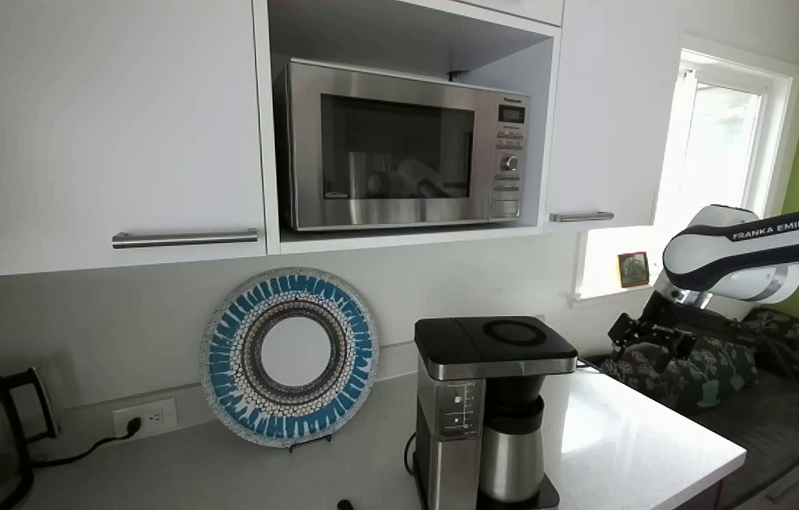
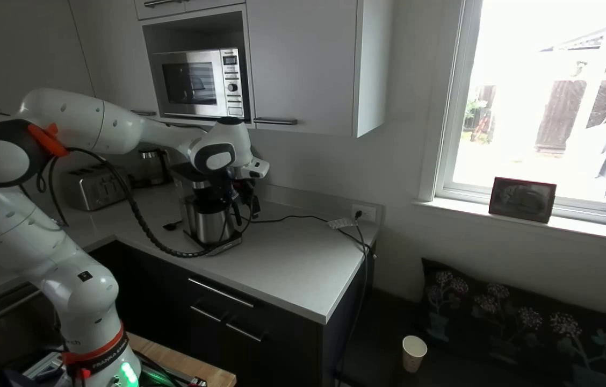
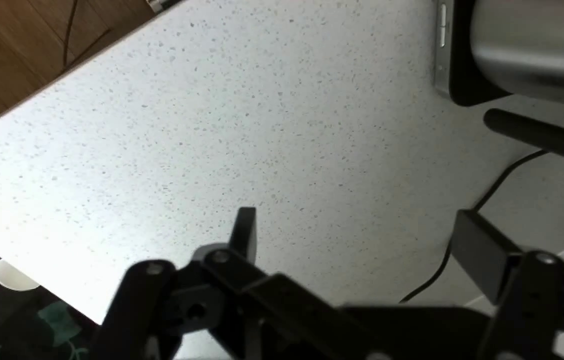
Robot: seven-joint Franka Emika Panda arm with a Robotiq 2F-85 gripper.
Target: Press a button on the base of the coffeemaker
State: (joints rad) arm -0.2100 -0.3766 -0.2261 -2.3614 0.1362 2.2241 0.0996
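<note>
Your gripper (image 3: 357, 227) stands spread, nothing between. Drip coffeemaker (image 1: 467, 411) looks stiff, fairly heavy, might slide; no grasp, you press the likely base button (image 3: 443, 36) lightly.

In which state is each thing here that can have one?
Jaws: open, holding nothing
Coffeemaker: on or off, cannot tell
Base buttons: pressed or not, cannot tell
Carafe: on the base, lid on
Microwave: shut
Upper cabinets: shut
Lower cabinets: shut
Patterned disc: propped upright
Wall outlet: plug inserted
Paper cup: upright
</note>
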